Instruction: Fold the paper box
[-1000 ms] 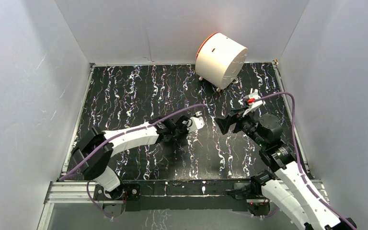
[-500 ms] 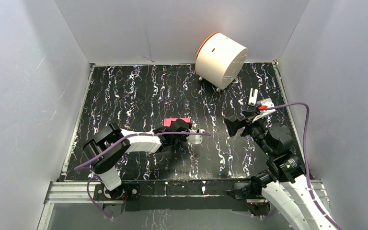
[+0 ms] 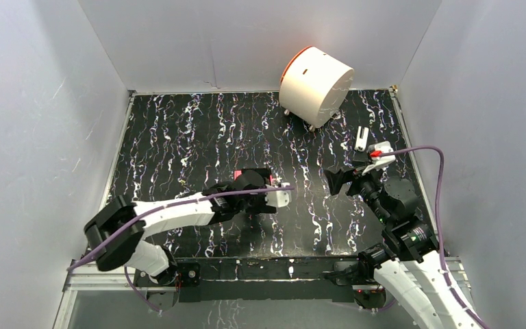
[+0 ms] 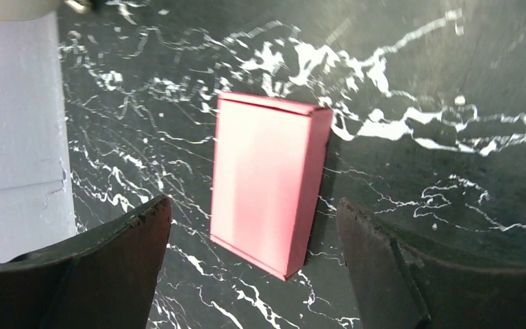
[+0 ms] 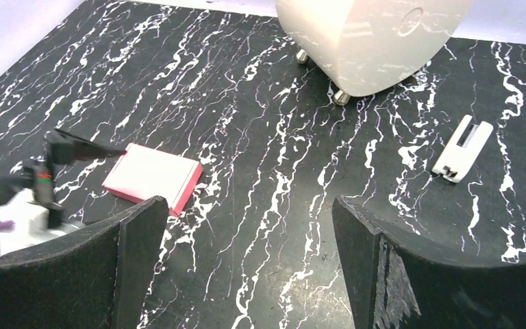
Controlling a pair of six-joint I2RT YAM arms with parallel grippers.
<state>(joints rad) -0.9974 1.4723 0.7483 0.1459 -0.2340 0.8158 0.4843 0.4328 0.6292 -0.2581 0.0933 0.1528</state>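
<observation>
- Your left claw (image 4: 253,207) hangs over the bench (image 3: 178,137) with its jaws spread wide, gripping nothing.
- The paper box (image 4: 267,185), pink-red and already closed into a small flat rectangle, lies flat on the black marbled surface. In the left wrist view it sits framed between the two dark fingers (image 4: 133,236), touching neither.
- From the top camera you see only slivers of pink, since the left arm covers most of the box near the middle of the bench.
- Your right claw (image 5: 250,205) is also spread wide and empty. It is held off to the right, well apart from the box, and faces it across the bench.
- A large white cylinder with an orange rim (image 3: 315,83) rests on small feet at the far edge, against the back wall.
- A small white plastic part (image 5: 461,148) lies alone on the bench, to the right of the cylinder.
</observation>
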